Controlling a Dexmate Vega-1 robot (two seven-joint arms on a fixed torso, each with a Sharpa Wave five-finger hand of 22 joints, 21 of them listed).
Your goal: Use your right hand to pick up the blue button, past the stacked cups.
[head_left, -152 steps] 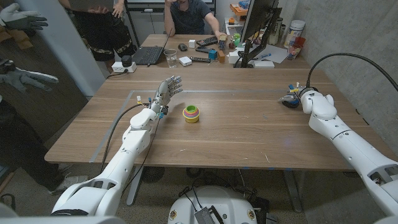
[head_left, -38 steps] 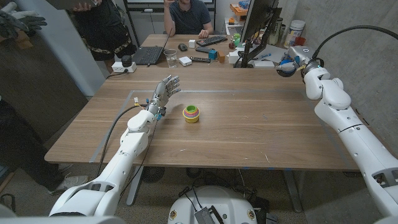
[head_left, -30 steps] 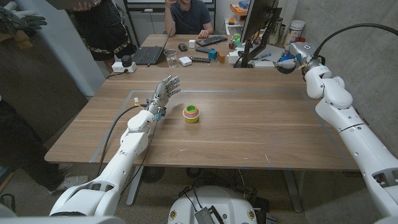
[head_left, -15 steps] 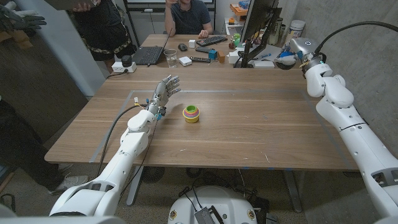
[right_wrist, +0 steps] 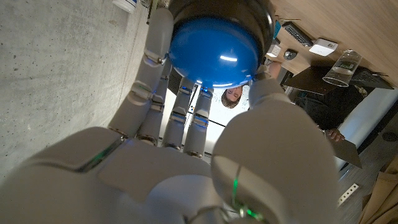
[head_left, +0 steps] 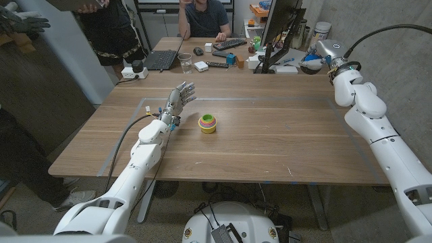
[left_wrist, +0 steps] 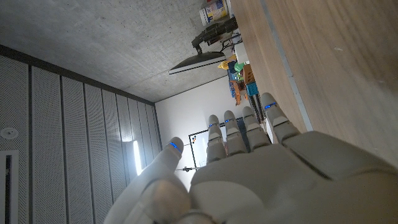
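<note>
My right hand (head_left: 325, 57) is raised above the table's far right corner and grips the blue button (head_left: 312, 62). In the right wrist view the blue button (right_wrist: 214, 51) shows as a glossy blue dome in a dark rim, held between the thumb and the fingers of my right hand (right_wrist: 186, 124). The stacked cups (head_left: 207, 123), yellow outside with green and pink rims, stand near the middle of the table (head_left: 270, 148). My left hand (head_left: 181, 96) hovers left of the cups with fingers spread and nothing in it; the left wrist view shows the left hand (left_wrist: 249, 168) from behind.
Behind the table stands a desk with a laptop (head_left: 162, 59), a glass (head_left: 185, 63), a keyboard (head_left: 225, 44) and a monitor (head_left: 278, 27). A person (head_left: 206, 17) sits at it. Another person's gloved hand (head_left: 23, 21) shows at far left. A concrete wall runs along the right.
My right hand has lifted the blue button off the table's right side and carried it up and away toward the far right corner. The left arm and the cups have not moved.
</note>
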